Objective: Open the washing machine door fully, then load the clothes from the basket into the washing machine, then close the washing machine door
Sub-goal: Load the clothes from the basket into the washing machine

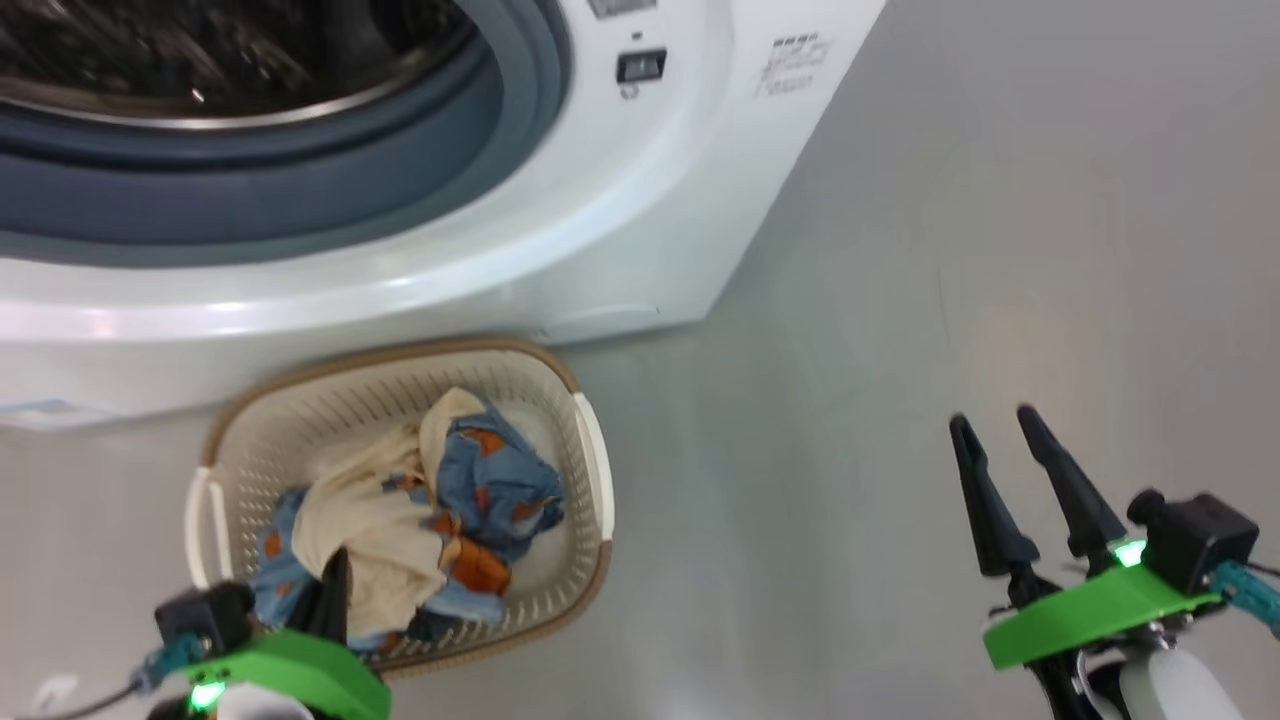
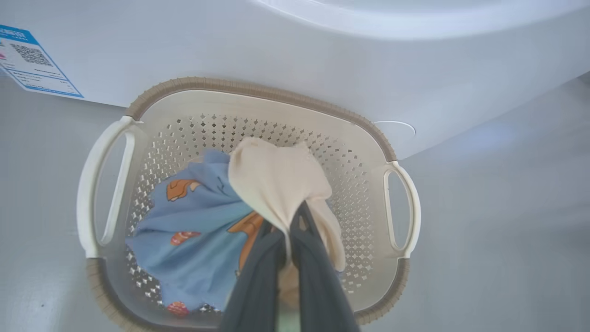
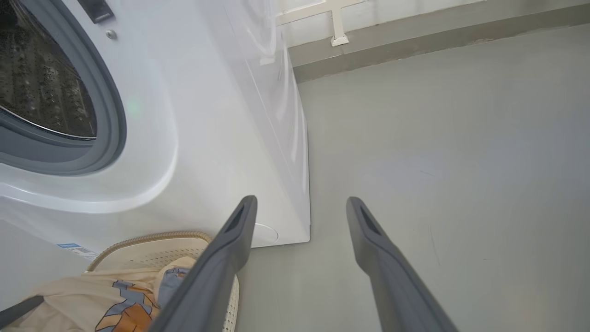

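The cream-white basket (image 1: 400, 352) (image 2: 258, 90) stands on the floor against the front of the white washing machine (image 1: 600, 230) (image 3: 207, 115). In it lie the clothes (image 1: 400, 510): a light blue printed fabric (image 2: 198, 216) and a cream cloth (image 2: 276, 175). My left gripper (image 1: 335, 565) (image 2: 297, 214) reaches into the basket and is shut on a fold of the cream cloth. My right gripper (image 1: 992, 416) (image 3: 300, 203) hangs open over bare floor to the basket's right, holding nothing. The steel drum (image 1: 200, 50) stands uncovered inside the grey gasket (image 1: 300, 190). The washing machine door is out of view.
A blue label (image 2: 32, 60) sits low on the machine's front, left of the basket. A dark latch slot (image 1: 640, 66) lies right of the drum opening. Grey floor (image 1: 950, 250) stretches to the right as far as a wall skirting (image 3: 415, 50).
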Robot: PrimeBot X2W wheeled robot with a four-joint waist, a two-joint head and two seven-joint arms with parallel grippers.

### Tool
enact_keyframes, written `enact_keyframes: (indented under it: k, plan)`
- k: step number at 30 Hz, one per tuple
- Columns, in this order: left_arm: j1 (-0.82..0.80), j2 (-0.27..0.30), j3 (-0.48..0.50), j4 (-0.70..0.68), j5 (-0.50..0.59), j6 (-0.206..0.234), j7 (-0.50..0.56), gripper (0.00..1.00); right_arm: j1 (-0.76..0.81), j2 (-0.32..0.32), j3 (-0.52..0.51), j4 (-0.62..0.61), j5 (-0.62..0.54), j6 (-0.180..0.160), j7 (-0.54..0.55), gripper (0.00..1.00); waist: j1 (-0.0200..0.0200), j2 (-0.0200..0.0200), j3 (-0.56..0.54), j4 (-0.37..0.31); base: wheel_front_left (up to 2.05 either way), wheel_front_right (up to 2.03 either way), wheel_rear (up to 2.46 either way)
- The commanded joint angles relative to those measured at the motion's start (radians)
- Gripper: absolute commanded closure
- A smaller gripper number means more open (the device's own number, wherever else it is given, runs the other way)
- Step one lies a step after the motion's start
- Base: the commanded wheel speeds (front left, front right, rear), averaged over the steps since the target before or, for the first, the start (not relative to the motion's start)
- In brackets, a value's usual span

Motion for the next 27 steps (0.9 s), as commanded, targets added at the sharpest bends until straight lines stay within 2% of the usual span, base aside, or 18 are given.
enact_keyframes:
  k: [1, 12, 27]
  plan:
    - [0.048, 0.007, 0.049, -0.041, 0.021, 0.000, -0.014, 1.00, 0.041, -0.020, 0.015, -0.013, 0.004, 0.002, -0.012, 0.00, 0.0000, 0.0000, -0.129, 0.047, 0.00, 0.00, 0.00]
    - [0.212, -0.047, 0.104, -0.198, 0.091, -0.002, -0.014, 1.00, 0.142, -0.031, 0.001, -0.010, 0.014, 0.002, -0.012, 0.00, 0.0000, 0.0000, -0.286, 0.069, 0.00, 0.00, 0.00]
    - [0.323, -0.063, 0.123, -0.355, 0.120, -0.003, -0.014, 1.00, 0.197, -0.028, -0.001, -0.010, 0.017, 0.002, -0.012, 0.00, 0.0000, 0.0000, -0.376, 0.033, 0.00, 0.00, 0.00]
